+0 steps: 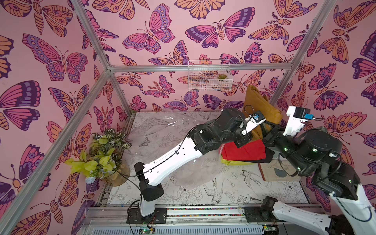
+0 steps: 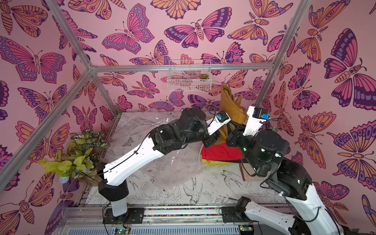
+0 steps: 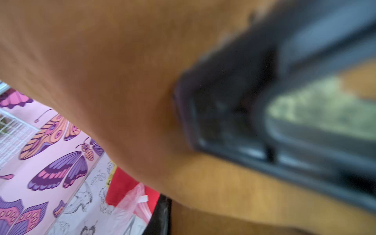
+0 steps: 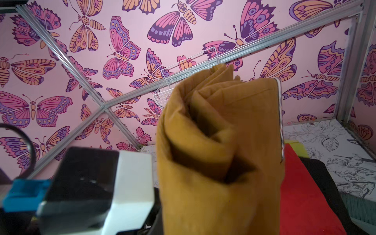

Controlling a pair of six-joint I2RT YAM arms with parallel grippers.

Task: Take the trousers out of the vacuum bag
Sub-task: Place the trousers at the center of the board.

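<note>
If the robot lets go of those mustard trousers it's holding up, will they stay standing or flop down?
Probably flop: the mustard trousers look like soft cloth, their layers curling and sagging at the top. They likely weigh little, being thin folded layers held upright over the red trousers.

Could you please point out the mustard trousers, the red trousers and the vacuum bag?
mustard trousers [image 1: 257, 101]: a top view, upper fold.
red trousers [image 1: 246, 151]: a top view, top face.
vacuum bag [image 1: 164, 124]: a top view, crinkled far part.

The mustard trousers [image 1: 256, 105] hide the jaws of the left gripper [image 1: 247, 139] and right gripper [image 1: 269, 132] from me; close against the left one, the cloth is all blur.
</note>
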